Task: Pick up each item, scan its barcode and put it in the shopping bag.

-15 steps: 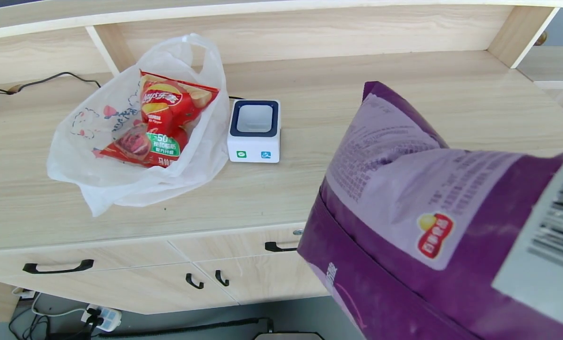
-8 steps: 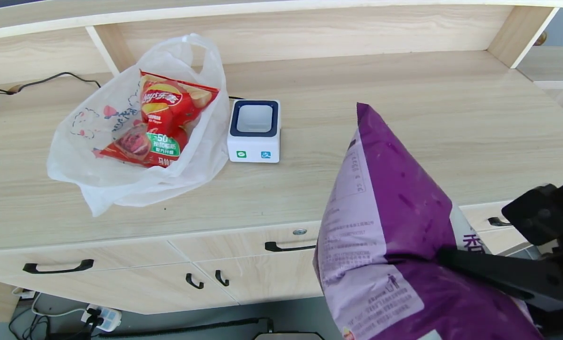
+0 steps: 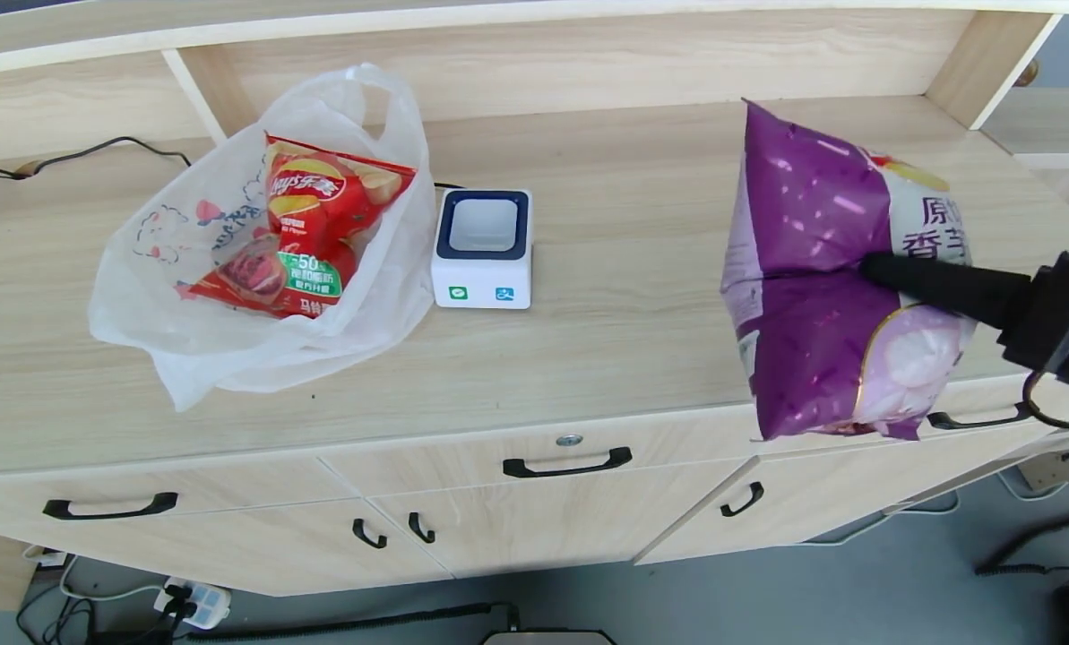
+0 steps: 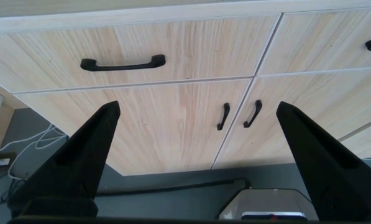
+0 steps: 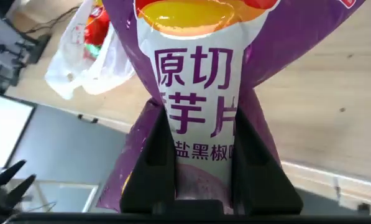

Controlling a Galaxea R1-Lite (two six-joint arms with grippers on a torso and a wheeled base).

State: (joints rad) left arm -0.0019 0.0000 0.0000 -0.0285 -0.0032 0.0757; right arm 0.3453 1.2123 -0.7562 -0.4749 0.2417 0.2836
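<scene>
Purple crisp bag (image 3: 821, 287) hung upright in the air, well to the right of the scanner (image 3: 483, 246), over the counter's (image 3: 588, 358) front edge. Right gripper (image 3: 866, 269) pinched it across the middle, jaws pressed into both faces, film creased inward. Left gripper (image 4: 197, 162) sat below the scanner's level, facing drawer fronts (image 4: 173, 124), jaws spread, nothing between them.

Judged: bag light, air-puffed, film slick and soft, contents brittle. A mid-body pinch risks crushing and swinging; a sealed end seam looked firmer. Shopping bag (image 3: 140, 296), red crisp bag (image 3: 319, 224) inside, lay just left of the scanner.
</scene>
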